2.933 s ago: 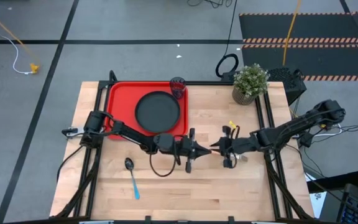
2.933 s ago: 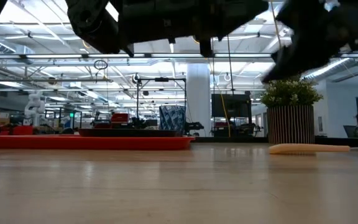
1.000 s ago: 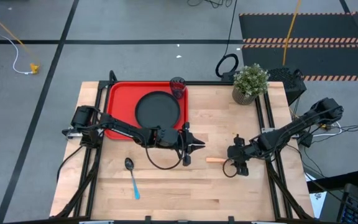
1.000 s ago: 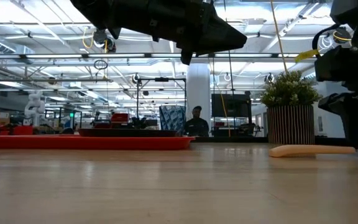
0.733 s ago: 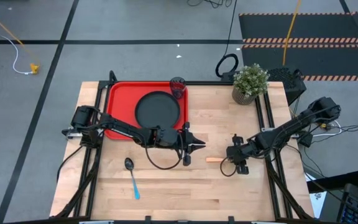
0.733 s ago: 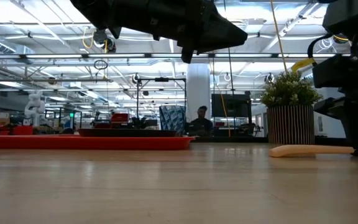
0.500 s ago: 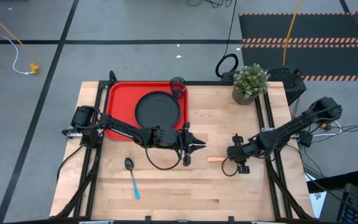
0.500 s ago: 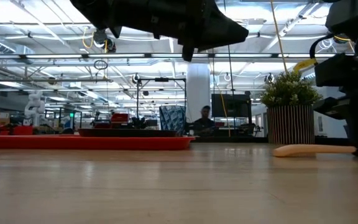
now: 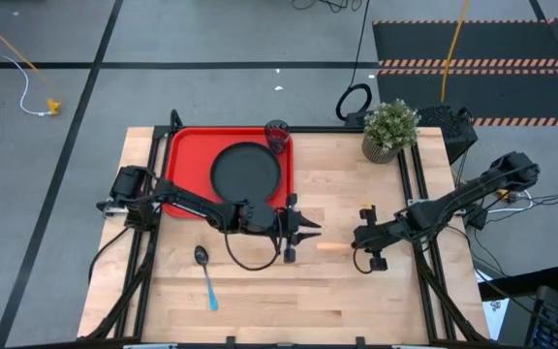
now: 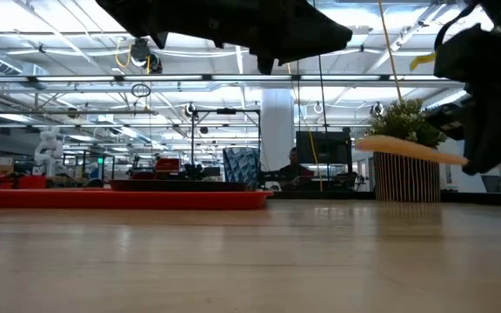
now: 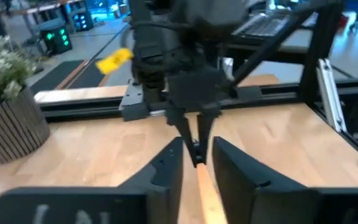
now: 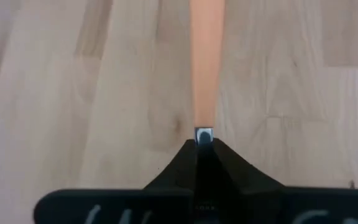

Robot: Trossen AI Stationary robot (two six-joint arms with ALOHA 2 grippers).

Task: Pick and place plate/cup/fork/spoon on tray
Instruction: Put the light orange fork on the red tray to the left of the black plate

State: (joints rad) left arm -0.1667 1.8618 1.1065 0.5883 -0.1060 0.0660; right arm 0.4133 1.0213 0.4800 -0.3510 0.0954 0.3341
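Observation:
The fork (image 9: 332,245), with its light orange handle, hangs above the bare wood between my two grippers. My right gripper (image 9: 356,243) is shut on its metal end. My left gripper (image 9: 308,236) is open and level, with its fingers well above the handle's free end (image 11: 205,186), not touching it. The black plate (image 9: 250,172) lies on the red tray (image 9: 187,145) at the far left. The dark cup (image 9: 277,136) stands on the tray's far right corner. The blue-handled spoon (image 9: 206,278) lies on the table near the front left. My right gripper pinches the fork's silver metal end (image 12: 203,135) between its two fingertips, just past the orange handle. It comes slanting down from the table's right and lies along the fork. The fork is lifted clear (image 10: 411,149), its handle reaching out toward my left gripper, free end slightly higher.
A potted green plant (image 9: 390,129) in a ribbed pot stands at the far right of the table. Bare wood lies in front of the tray and around the spoon.
My right gripper has taken hold of the fork's metal end and gone up. The fork, which lay flat on the table, is now lifted clear, its handle still pointing toward my left gripper.

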